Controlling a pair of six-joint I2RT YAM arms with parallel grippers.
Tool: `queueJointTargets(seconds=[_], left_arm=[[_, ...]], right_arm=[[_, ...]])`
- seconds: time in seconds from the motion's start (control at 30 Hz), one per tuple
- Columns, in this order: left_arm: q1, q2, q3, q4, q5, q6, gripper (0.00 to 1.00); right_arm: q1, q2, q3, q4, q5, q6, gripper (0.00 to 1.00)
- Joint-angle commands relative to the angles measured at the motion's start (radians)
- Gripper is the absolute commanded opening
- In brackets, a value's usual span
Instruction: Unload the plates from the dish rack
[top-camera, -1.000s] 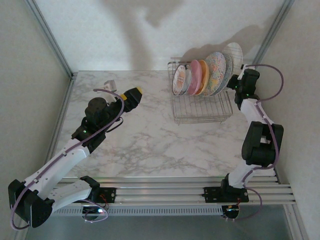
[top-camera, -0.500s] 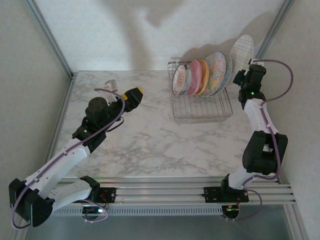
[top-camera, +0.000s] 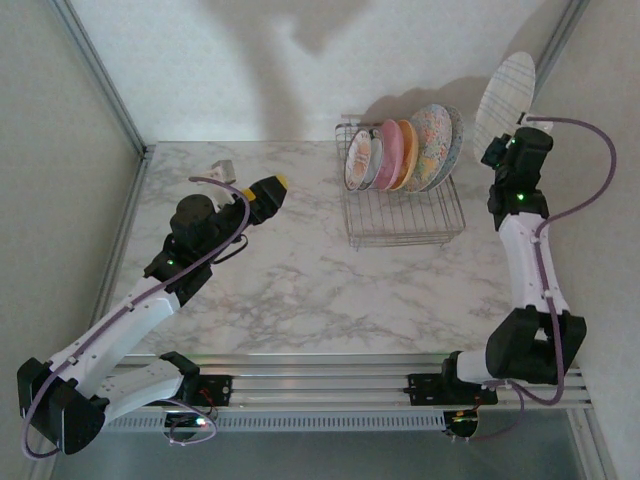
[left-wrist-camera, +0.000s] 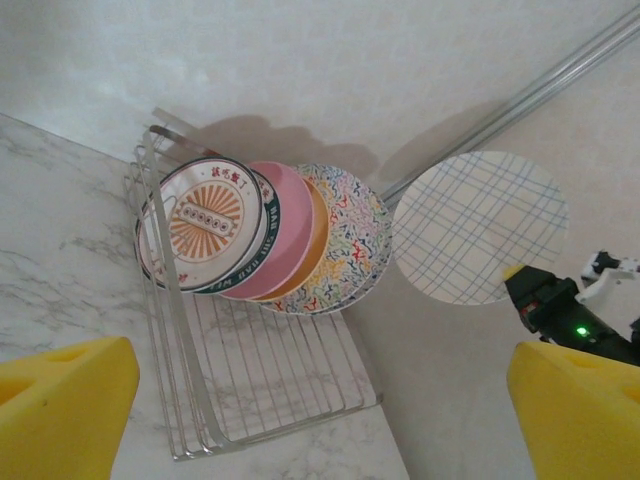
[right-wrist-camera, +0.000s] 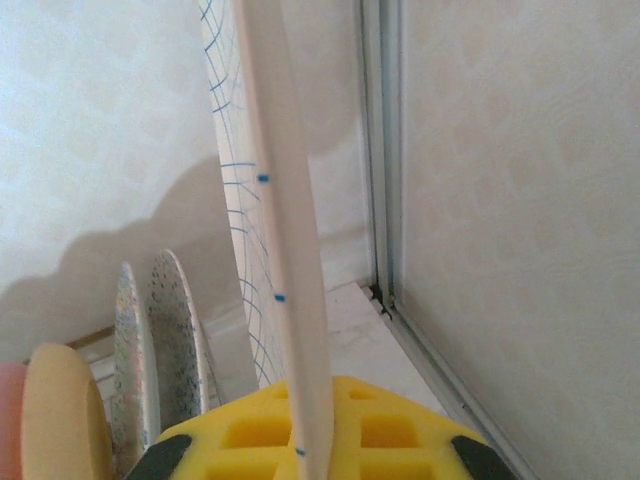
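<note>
From above, we see the right gripper (top-camera: 517, 128) clamped on the lower edge of a white blue-checked plate (top-camera: 505, 88), held high to the right of the dish rack (top-camera: 405, 228) where the other plates (top-camera: 405, 152) stand. The left wrist view shows us the left gripper (left-wrist-camera: 320, 360) spread wide and empty, its yellow fingers (left-wrist-camera: 65, 405) framing the rack. In the right wrist view we see that plate edge-on between yellow pads (right-wrist-camera: 350, 395).

Upright plates (top-camera: 405, 152) in dish rack (top-camera: 400, 226)
</note>
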Motion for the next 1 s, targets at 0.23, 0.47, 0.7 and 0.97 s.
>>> queueJointTargets(seconds=[0.23, 0.47, 0.7, 0.97], left_arm=[[-0.022, 0.085, 0.069, 0.081, 0.089, -0.098, 0.93], [-0.034, 0.203, 0.163, 0.112, 0.148, -0.206, 0.92], [-0.043, 0.305, 0.253, 0.145, 0.198, -0.312, 0.87], [-0.039, 0.334, 0.259, 0.187, 0.187, -0.35, 0.82]], right_arm=[[0.018, -0.226, 0.052, -0.045, -0.207, 0.13, 0.0], [0.058, -0.259, 0.073, -0.091, -0.471, 0.424, 0.0], [0.209, -0.193, 0.114, -0.113, -0.639, 0.727, 0.0], [0.379, -0.113, 0.185, -0.173, -0.651, 0.75, 0.0]])
